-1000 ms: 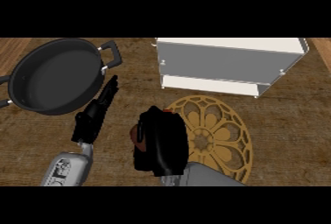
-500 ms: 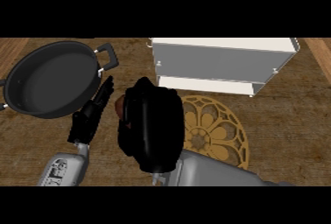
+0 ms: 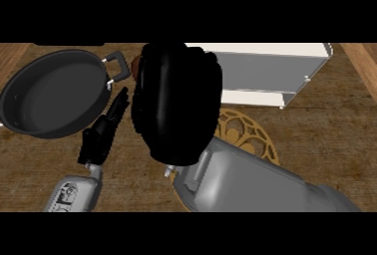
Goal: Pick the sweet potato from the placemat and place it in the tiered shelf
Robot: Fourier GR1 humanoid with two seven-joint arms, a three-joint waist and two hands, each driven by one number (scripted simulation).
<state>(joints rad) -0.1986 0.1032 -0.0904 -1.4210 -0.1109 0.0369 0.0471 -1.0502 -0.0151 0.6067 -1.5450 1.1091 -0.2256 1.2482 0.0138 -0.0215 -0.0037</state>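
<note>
— Right hand, what's it got?
— I've curled it round the sweet potato; just a reddish sliver shows at its edge, between the pan and the tiered shelf.
— And your left hand?
— Fingers straight, holding nothing, beside the pan.

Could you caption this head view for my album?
Right hand holds the mostly hidden sweet potato by the white tiered shelf.

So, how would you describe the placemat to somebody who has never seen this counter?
Find the white tiered shelf at the far side of the wooden counter. Just in front of it lies the placemat, partly hidden under the robot's right forearm. It is flat, round and golden with a cut-out pattern, while the pan at the left is black and deep.
</note>
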